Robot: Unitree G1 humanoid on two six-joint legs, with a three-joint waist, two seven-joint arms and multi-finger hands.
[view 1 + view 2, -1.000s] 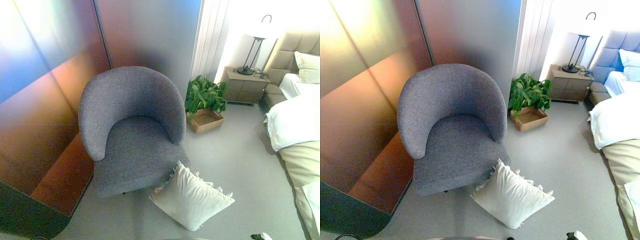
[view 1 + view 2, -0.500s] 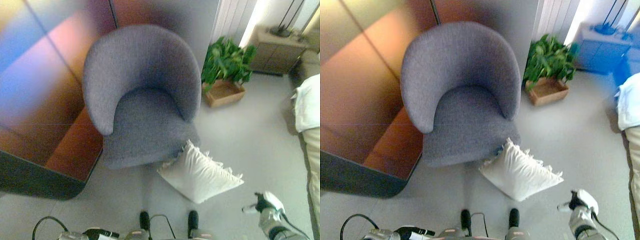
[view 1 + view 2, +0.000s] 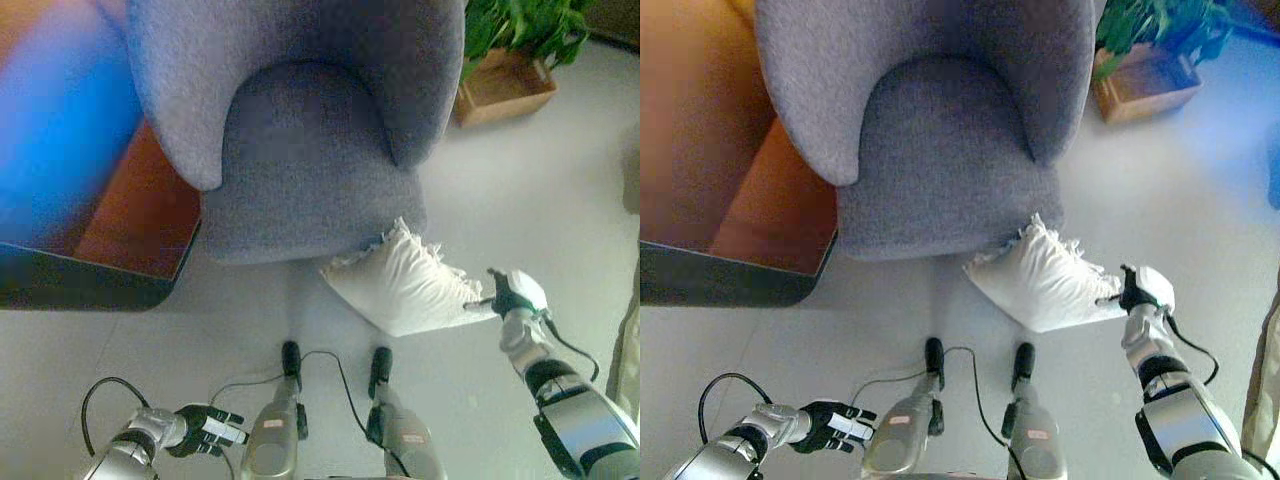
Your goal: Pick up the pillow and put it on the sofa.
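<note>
A white pillow [image 3: 405, 285] with frilled edges lies on the floor, its upper corner leaning against the front of the grey armchair [image 3: 300, 160]. My right hand [image 3: 512, 295] is at the pillow's right corner, open, with a straight finger touching the frill. My left hand [image 3: 205, 430] hangs low at the lower left, open and holding nothing, well away from the pillow. The armchair's seat is bare.
A green plant [image 3: 520, 25] in a wooden box [image 3: 505, 90] stands right of the armchair. A brown wall panel with a dark base [image 3: 90, 285] runs along the left. A strip of bedding [image 3: 630, 340] shows at the right edge.
The camera has tilted down, so the whole scene has shifted up. My right hand has moved to the pillow's right corner. My left hand has come into view at the lower left.
</note>
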